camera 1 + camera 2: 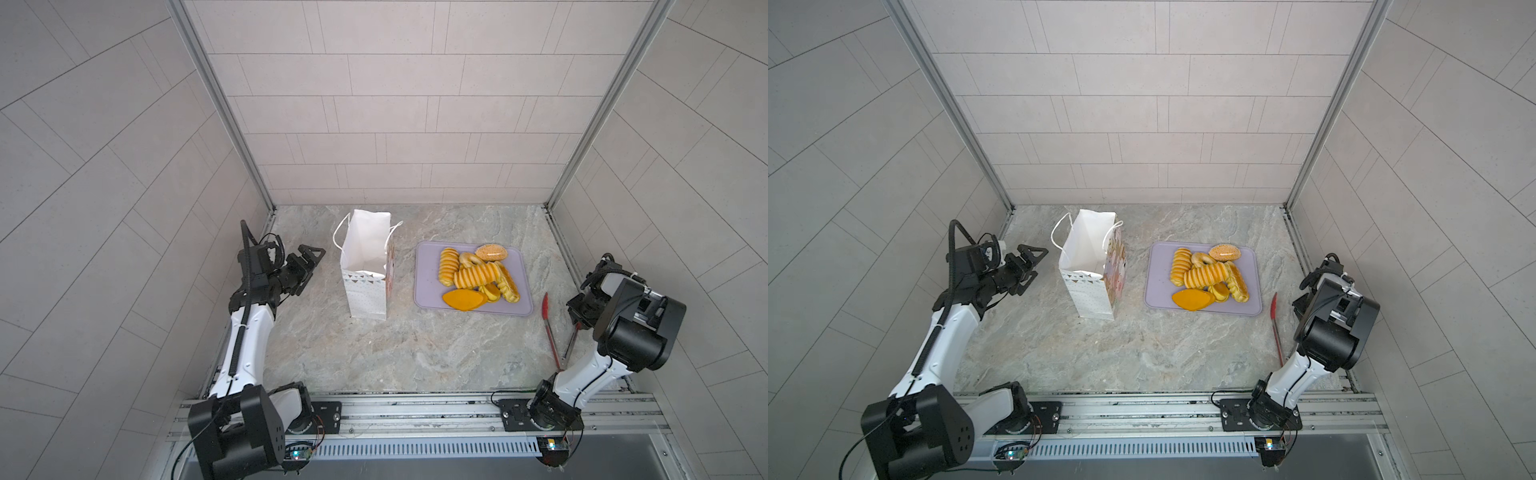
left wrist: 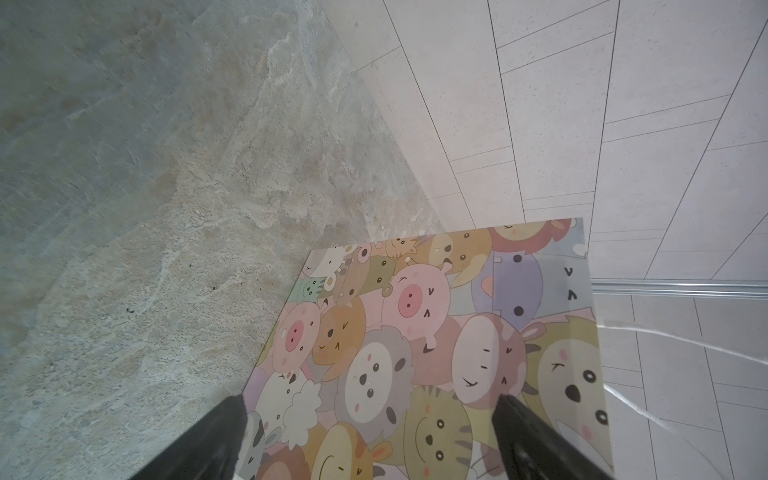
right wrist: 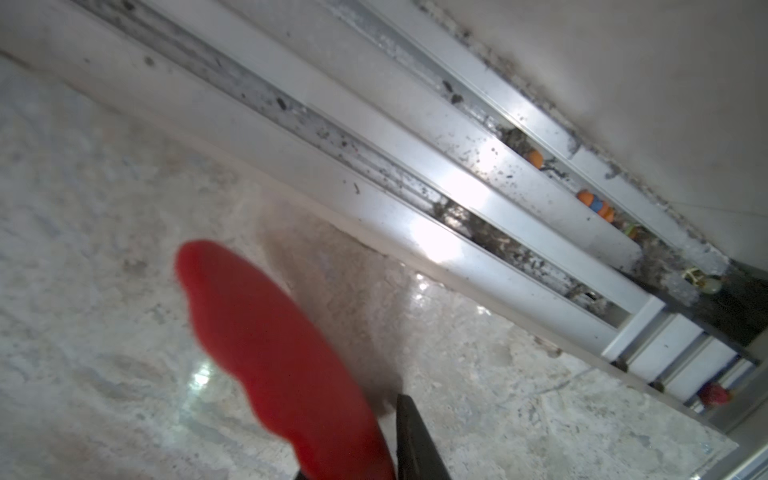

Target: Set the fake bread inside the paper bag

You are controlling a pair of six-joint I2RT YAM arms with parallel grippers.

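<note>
both top views: right fingers (image 1: 577,323) gripped tongs (image 1: 552,332), fake bread (image 1: 478,276) nearest them, up-left; left fingers (image 1: 311,254) gaped wide beside paper bag (image 1: 368,299).

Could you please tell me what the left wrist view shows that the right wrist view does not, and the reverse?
Only the left wrist view shows the paper bag, its cartoon-animal side facing the camera, with the left gripper open in front of it. Only the right wrist view shows the tongs, as a blurred red tip close to the lens, and a grimy aluminium rail along the table's edge. Both views show the marbled table and a pale wall.
</note>
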